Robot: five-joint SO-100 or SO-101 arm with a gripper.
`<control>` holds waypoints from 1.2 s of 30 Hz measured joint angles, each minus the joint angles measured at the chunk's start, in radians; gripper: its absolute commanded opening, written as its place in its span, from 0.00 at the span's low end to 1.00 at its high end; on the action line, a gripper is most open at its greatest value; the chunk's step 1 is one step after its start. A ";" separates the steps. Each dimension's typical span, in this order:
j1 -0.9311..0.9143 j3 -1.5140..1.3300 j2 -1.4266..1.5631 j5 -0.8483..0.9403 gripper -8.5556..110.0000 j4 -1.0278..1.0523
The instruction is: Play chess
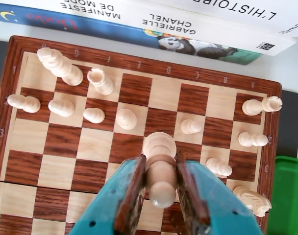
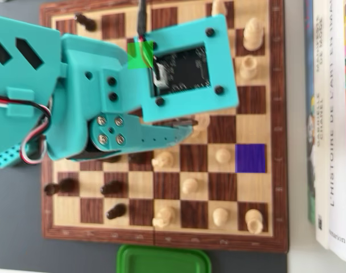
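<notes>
A: What's biggest here?
B: The wooden chessboard on the dark tabletop, with the teal arm stretched across it in the overhead view.
A: Beside the board?
B: In the wrist view, books lie stacked along its far edge. A green container sits just beside its lower edge in the overhead view.
A: And the gripper?
B: The gripper is closed around a light chess piece; both brown-lined fingers press its sides. The piece's rounded end points toward the camera and its wide base faces the board; it is held clear of the board.
A: Other pieces?
B: Light ones such as a pawn are scattered over the far ranks in the wrist view. Overhead, dark pieces stand along the left side.
A: Anything smaller?
B: One purple square near the right edge in the overhead view, with a light pawn on the next square.
</notes>
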State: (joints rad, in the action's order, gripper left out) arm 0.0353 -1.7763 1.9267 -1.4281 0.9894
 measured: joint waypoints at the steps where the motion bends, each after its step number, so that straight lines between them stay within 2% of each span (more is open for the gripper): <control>1: 0.008 -0.017 0.018 0.000 0.09 0.000; 20: 0.164 -0.325 0.247 -0.049 0.09 0.000; 36: 0.284 -0.339 0.199 -0.055 0.09 0.000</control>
State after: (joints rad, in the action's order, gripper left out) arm 0.3191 -2.1154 2.1261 -1.4834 0.9894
